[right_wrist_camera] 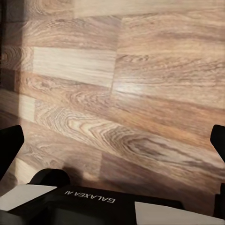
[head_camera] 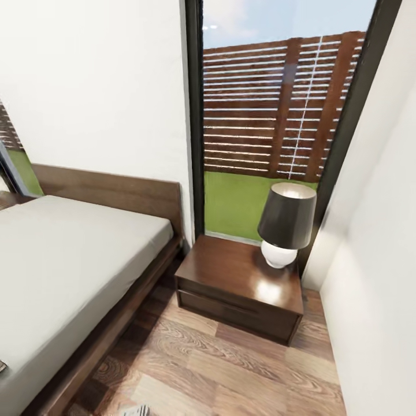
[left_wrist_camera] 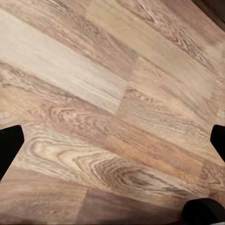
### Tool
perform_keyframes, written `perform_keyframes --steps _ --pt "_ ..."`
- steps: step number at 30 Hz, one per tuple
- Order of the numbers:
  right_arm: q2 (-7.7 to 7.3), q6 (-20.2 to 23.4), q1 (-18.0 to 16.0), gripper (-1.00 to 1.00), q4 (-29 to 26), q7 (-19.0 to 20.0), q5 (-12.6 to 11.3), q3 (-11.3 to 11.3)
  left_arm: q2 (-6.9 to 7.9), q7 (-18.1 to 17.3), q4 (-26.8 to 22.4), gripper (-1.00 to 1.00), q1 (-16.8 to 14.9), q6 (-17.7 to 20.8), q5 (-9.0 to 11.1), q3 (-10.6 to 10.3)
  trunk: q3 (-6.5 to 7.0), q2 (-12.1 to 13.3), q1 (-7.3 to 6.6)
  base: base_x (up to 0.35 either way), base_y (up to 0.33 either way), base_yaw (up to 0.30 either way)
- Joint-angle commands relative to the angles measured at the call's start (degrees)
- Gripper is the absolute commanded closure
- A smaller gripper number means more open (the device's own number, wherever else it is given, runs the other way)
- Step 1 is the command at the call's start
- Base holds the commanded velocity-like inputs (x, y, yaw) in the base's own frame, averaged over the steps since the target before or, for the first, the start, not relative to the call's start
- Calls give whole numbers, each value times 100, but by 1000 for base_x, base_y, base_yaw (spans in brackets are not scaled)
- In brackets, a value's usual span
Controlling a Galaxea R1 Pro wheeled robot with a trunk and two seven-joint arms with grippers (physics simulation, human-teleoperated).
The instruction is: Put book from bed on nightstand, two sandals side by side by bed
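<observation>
Brown plank floor (left_wrist_camera: 93, 93) is seen beneath both hands: the left hand (left_wrist_camera: 112, 140) and the right hand (right_wrist_camera: 115, 140) are each spread wide, fingertips at opposite frame edges, with nothing grasped or touched. In the head view, the pale-covered bed (head_camera: 63, 260) is seen at the left and the nightstand (head_camera: 231, 277), carrying a dark-shaded lamp (head_camera: 286, 222), stands just beside it below the tall window (head_camera: 271, 115). A sliver at the bed's near edge cannot be identified, so the book's place cannot be told.

Bright daylight enters through the window (head_camera: 271, 115), leaving a glossy glare patch on the nightstand (head_camera: 240, 286) top beside the lamp (head_camera: 286, 222). The head view makes upright edges lean (noticeably at the sides). Both wrist views of the floor (left_wrist_camera: 112, 93) look soft, shadowed towards their corners.
</observation>
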Motion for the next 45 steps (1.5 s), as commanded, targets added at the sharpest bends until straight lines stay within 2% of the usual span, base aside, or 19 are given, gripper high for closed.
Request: perform_keyframes --steps 1,24,45 --pt "-1 -10 -3 -100 7 23 -17 -10 0 -17 11 -100 -6 -24 45 -49 -8 -2 -1 5 0 271" --pt "0 -12 -2 -100 7 23 -17 -11 0 -17 12 -100 -5 -25 45 -49 -81 -2 -1 159 -116 271" --pt "1 -12 -1 -100 7 23 -17 -10 0 -17 10 -100 0 -25 45 -49 -147 -2 -1 89 -94 271"
